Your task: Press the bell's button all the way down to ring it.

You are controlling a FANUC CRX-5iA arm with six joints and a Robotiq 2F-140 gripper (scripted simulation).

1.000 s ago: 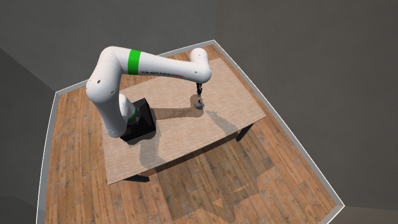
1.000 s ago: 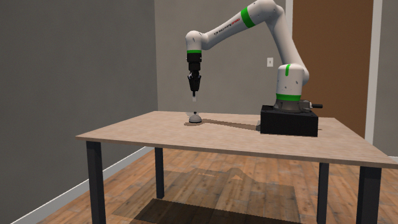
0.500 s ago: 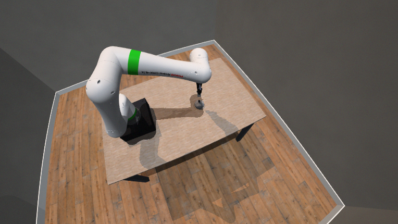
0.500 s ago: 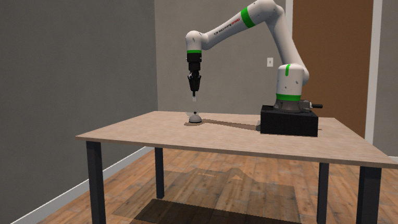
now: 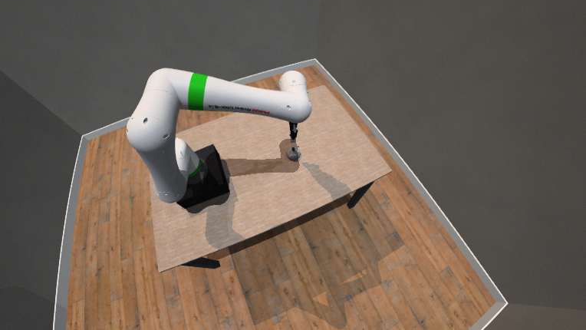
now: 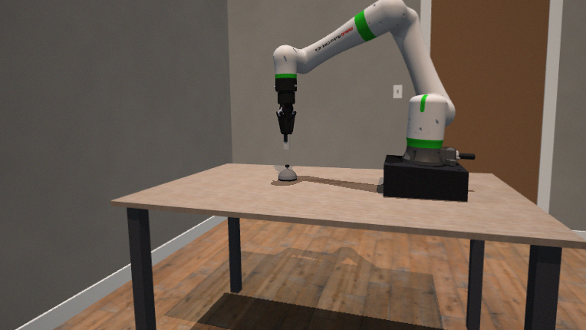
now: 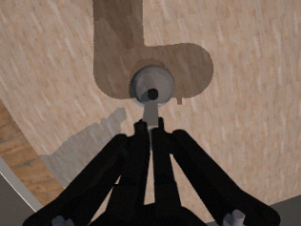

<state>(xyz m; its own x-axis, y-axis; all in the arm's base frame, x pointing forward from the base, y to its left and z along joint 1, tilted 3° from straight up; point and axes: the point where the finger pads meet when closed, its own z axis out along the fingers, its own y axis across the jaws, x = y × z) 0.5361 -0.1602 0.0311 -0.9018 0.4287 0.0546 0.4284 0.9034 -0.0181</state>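
The gripper point(image 6: 285, 144), fingers pressed together on nothing, hangs straight above the bell point(image 6: 287, 173), well apart.

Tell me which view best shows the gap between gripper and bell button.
Exterior: side-on, the shut gripper hangs clearly above the bell, its button untouched. The wrist view looks straight down, showing the tips lined up near the button but no height. The top view shows both small and nearly overlapping.
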